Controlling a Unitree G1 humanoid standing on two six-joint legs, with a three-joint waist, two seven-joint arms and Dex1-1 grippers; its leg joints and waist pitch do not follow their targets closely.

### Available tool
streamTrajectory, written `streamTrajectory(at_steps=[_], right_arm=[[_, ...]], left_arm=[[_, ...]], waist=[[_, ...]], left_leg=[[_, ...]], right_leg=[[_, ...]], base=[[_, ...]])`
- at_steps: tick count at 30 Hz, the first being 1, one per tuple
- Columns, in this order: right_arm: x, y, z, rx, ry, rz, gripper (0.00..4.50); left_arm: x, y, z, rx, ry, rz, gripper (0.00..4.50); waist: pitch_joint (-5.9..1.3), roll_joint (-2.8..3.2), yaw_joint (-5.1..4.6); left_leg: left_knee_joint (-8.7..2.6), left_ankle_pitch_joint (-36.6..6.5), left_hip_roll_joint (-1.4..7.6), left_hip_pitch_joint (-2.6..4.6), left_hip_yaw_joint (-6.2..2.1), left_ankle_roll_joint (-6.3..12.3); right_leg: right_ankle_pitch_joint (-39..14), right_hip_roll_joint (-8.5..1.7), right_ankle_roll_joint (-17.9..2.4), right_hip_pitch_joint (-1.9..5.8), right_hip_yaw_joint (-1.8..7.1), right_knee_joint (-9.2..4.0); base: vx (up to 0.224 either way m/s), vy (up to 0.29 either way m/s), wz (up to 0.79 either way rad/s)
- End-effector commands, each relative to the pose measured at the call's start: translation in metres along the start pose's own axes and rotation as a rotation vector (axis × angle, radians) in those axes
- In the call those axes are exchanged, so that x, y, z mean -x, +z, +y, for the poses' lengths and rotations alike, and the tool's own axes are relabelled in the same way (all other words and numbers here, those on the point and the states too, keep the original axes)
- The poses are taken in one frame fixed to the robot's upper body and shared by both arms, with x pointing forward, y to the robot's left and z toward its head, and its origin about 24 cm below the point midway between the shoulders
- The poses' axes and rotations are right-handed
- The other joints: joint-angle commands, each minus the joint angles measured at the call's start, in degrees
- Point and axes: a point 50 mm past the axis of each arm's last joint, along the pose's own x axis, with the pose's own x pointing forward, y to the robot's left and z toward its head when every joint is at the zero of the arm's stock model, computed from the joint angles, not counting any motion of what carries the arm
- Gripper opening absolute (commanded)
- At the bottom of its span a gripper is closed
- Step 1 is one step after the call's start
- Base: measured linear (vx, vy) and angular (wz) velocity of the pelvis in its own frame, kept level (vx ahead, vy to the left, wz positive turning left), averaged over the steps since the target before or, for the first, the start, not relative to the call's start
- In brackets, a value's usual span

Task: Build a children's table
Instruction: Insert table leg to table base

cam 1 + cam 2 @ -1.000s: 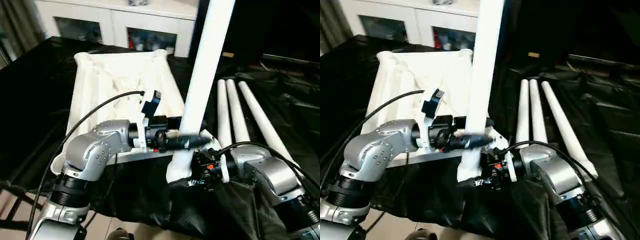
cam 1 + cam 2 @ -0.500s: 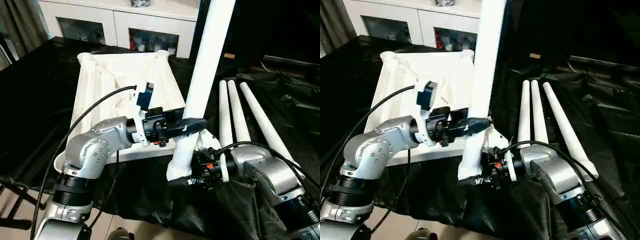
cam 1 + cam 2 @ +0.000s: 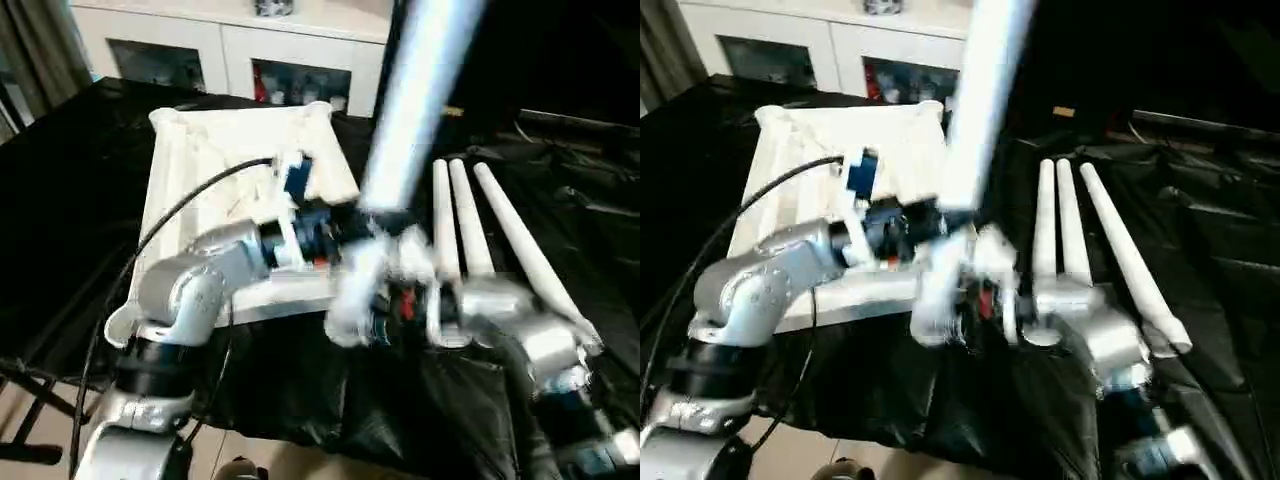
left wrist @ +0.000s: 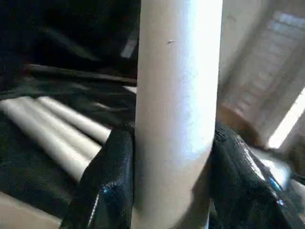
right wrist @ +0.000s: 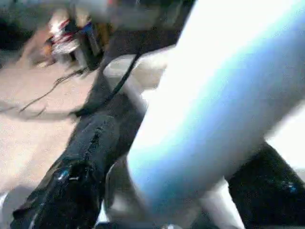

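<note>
— What has the left gripper [image 4: 171, 138] got?

— The leg [image 4: 178, 71]. Seen along that gripper, its two black fingers [image 4: 112, 181] press on the tube from opposite sides, with no gap on either side. It is clamped on the leg.

— How does the leg stand from there?

— It rises steeply above the gripper, leaning a little, and passes out past the upper edge of the head views. Its lower end hangs just below the gripper.

— And the right gripper [image 5: 169, 186]?

— It sits just under the left one, at the foot of the same leg. The leg crosses right in front of it, but everything there is smeared. I cannot tell whether it grips the tube or stands loose around it.

— Where is the top [image 3: 200, 170]?

— Flat, ribbed underside up, just behind and beneath the left gripper, reaching away from it. The leg's foot is near the top's corner closest to both grippers. Whether it touches the socket there is too blurred to say.

— Anything else near?

— Three spare legs [image 3: 480, 230] lie side by side just beyond the right gripper, fanning apart a little at their near ends. They and the top rest on a black cloth [image 3: 60, 200]. A white cabinet [image 3: 230, 50] stands well beyond the top.
</note>
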Motion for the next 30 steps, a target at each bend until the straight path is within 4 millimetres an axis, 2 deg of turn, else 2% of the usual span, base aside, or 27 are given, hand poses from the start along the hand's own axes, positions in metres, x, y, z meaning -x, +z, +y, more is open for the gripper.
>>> streamTrajectory(at_steps=[1, 2, 3, 4, 5, 10, 15, 18, 23, 26, 30], right_arm=[[0.011, 0.015, -0.008, 0.008, -0.095, -0.102, 3.85], [0.011, 0.015, -0.008, 0.008, -0.095, -0.102, 3.84], [0.016, 0.019, -0.013, -0.001, -0.147, -0.142, 3.84], [0.019, 0.022, -0.016, -0.007, -0.180, -0.168, 3.84], [0.023, 0.024, -0.019, -0.020, -0.208, -0.192, 3.84], [0.026, 0.026, -0.021, -0.081, -0.255, -0.209, 3.84], [0.020, 0.024, -0.019, -0.114, -0.258, -0.197, 3.84], [0.014, 0.026, -0.013, -0.124, -0.198, -0.205, 3.84], [0.009, 0.026, -0.012, -0.113, -0.179, -0.182, 3.84], [0.002, 0.027, -0.012, -0.114, -0.186, -0.165, 3.84], [-0.017, 0.026, -0.011, -0.070, -0.257, -0.088, 3.84]], left_arm=[[0.004, 0.020, 0.013, -0.026, 0.115, -0.063, 1.88], [0.004, 0.020, 0.013, -0.026, 0.115, -0.063, 1.88], [0.007, 0.024, 0.018, -0.023, 0.159, -0.076, 1.88], [0.009, 0.026, 0.021, -0.023, 0.185, -0.084, 1.88], [0.010, 0.028, 0.022, -0.018, 0.195, -0.089, 1.88], [0.011, 0.035, 0.019, -0.013, 0.195, -0.114, 1.88], [0.008, 0.037, 0.013, -0.007, 0.160, -0.117, 1.88], [0.005, 0.038, 0.011, -0.003, 0.145, -0.116, 1.88], [0.003, 0.039, 0.009, -0.010, 0.138, -0.112, 1.88], [0.001, 0.038, 0.008, -0.039, 0.158, -0.095, 1.88], [-0.008, 0.036, 0.009, -0.113, 0.273, -0.041, 1.88]], waist=[[-4.53, 0.14, 0.22], [-4.51, 0.15, 0.20], [-4.56, -0.46, 0.12], [-4.62, -0.08, 0.31], [-4.63, -0.41, 0.23], [-4.70, -0.35, 0.34], [-4.56, -0.49, 0.32], [-4.53, -0.48, 0.33], [-4.54, -0.54, 0.29], [-4.55, -0.50, 0.26], [-4.48, -0.53, 0.10]], left_leg=[[-3.46, -6.0, 2.40, 1.25, -1.45, 1.13], [-3.45, -5.8, 2.31, 1.17, -1.40, 1.25], [-3.50, -5.4, 2.26, 1.06, -1.46, 1.44], [-3.44, -5.0, 2.29, 1.09, -1.46, 1.56], [-3.38, -4.3, 2.22, 0.99, -1.42, 1.81], [-3.21, -2.2, 2.12, 0.87, -1.30, 2.80], [-3.33, -3.5, 2.24, 0.85, -1.30, 2.16], [-3.37, -3.9, 2.23, 0.91, -1.29, 1.94], [-3.36, -3.1, 2.18, 0.77, -1.32, 1.89], [-3.37, -3.1, 2.21, 0.78, -1.32, 1.89], [-3.51, -3.3, 2.31, 0.91, -1.43, 0.90]], right_leg=[[-1.2, -4.37, -12.5, 3.14, 2.65, -4.28], [-0.7, -4.34, -12.6, 3.08, 2.66, -4.27], [-0.2, -4.31, -12.7, 3.26, 2.48, -4.22], [0.1, -4.51, -12.9, 3.18, 2.56, -4.05], [0.5, -4.45, -12.9, 3.25, 2.53, -4.02], [2.4, -4.37, -13.4, 3.19, 2.49, -3.75], [-0.6, -4.57, -12.8, 3.13, 2.48, -4.05], [-1.7, -4.62, -12.3, 3.12, 2.53, -4.20], [-0.6, -4.53, -12.0, 3.14, 2.52, -4.05], [-0.5, -4.57, -12.0, 3.10, 2.51, -4.08], [-2.0, -4.54, -11.3, 3.00, 2.52, -4.17]], base=[[0.000, 0.000, 0.00], [0.000, 0.000, 0.00], [0.000, 0.000, 0.00], [0.000, 0.000, 0.00], [0.000, 0.000, 0.00], [0.000, 0.000, 0.00], [0.000, 0.000, 0.00], [0.000, 0.000, 0.00], [0.000, 0.000, 0.00], [0.000, 0.000, 0.00], [0.000, 0.000, 0.00]])
